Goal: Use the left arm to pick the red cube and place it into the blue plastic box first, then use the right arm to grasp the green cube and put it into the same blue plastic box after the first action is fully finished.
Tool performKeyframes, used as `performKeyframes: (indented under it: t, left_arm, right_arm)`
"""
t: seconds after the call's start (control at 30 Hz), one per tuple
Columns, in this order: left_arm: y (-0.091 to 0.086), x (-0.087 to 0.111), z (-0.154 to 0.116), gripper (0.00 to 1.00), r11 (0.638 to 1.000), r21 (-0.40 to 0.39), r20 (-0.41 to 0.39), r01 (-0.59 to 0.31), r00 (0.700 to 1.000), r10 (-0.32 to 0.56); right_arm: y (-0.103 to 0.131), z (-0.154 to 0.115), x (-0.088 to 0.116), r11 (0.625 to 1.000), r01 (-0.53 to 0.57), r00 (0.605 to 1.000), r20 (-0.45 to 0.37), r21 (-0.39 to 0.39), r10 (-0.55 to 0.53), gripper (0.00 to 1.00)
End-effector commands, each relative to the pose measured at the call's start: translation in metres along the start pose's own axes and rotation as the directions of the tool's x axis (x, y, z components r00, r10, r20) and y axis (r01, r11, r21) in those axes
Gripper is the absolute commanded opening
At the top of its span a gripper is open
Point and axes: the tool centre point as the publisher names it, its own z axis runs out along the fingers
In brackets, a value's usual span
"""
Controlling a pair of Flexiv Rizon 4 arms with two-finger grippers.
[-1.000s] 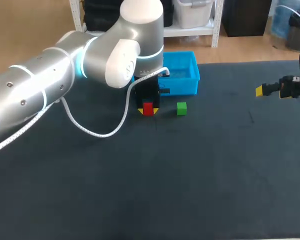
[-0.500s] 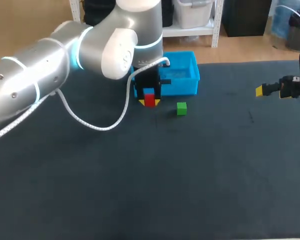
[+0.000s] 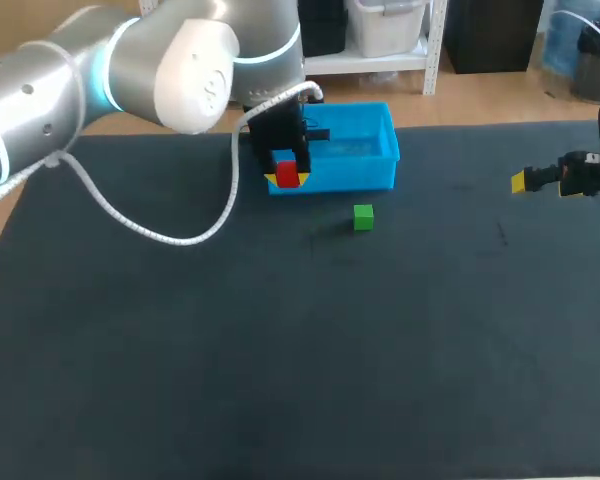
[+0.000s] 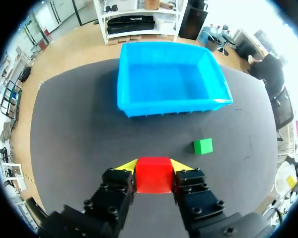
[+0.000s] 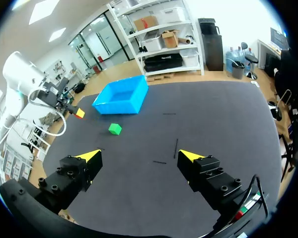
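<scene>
Table [image 3: 380, 360], dark top, carried everything. My L arm [image 3: 80, 70] stretched from the left side over to the box end of the table, w/ a white cable [image 3: 180, 238] hanging in a loop off it. Blue plastic box [image 4: 174, 106] sat at the far edge, open side up. In the L wrist view its inside was bare, i.e. no cube in it yet.

L gripper [image 4: 154, 166] was clamped on the red cube [image 4: 154, 176], one yellow tip on each side face. The cube was clear of the table and short of the box's near wall: box was ahead of the fingers, not under them. R gripper [image 5: 139, 156] hung well apart at the table's right side, fingers spread wide, nothing btw them. Green cube [image 3: 363, 217] lay on the table near the box's near wall, apart from it and untouched, off to one side of the L gripper.

Progress, as I judged it: step 1 approx halfway. Pick done, cube lifted. Left to do: carry it over the rim, let go, pull the L arm clear. Step 2 not begun: R arm had to wait till the red one was in, then cross to the green cube, grasp it and drop it in the same box. So neither cube was in, and most of the job remained.
</scene>
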Motion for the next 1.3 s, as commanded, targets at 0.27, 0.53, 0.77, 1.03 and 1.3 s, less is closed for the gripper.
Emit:
performKeyframes:
  t: [0.27, 0.53, 0.77, 1.03, 1.3]
  left_arm:
    - [0.006, -0.001, -0.003, 0.00, 0.999, 0.034, 0.072, -0.022, 0.997, 0.019]
    - [-0.008, -0.028, -0.007, 0.00, 0.999, 0.036, 0.093, -0.041, 0.995, 0.037]
    - [-0.020, -0.054, -0.003, 0.00, 0.998, 0.033, 0.111, -0.048, 0.993, 0.044]
    - [-0.029, -0.087, 0.007, 0.00, 0.997, 0.048, 0.145, -0.052, 0.988, 0.045]
    - [-0.027, -0.120, 0.019, 0.00, 0.999, 0.031, 0.179, -0.026, 0.984, 0.020]
  right_arm:
    - [0.000, 0.000, 0.000, 1.000, 0.000, 1.000, 0.000, 0.001, 0.000, 1.00]
    - [0.000, 0.000, 0.000, 1.000, 0.000, 1.000, 0.000, 0.001, 0.000, 1.00]
    - [0.000, 0.000, 0.000, 1.000, 0.000, 1.000, 0.000, 0.001, 0.000, 1.00]
    - [0.000, 0.000, 0.000, 1.000, 0.000, 1.000, 0.000, 0.001, 0.000, 1.00]
    - [0.000, 0.000, 0.000, 1.000, 0.000, 1.000, 0.000, 0.001, 0.000, 1.00]
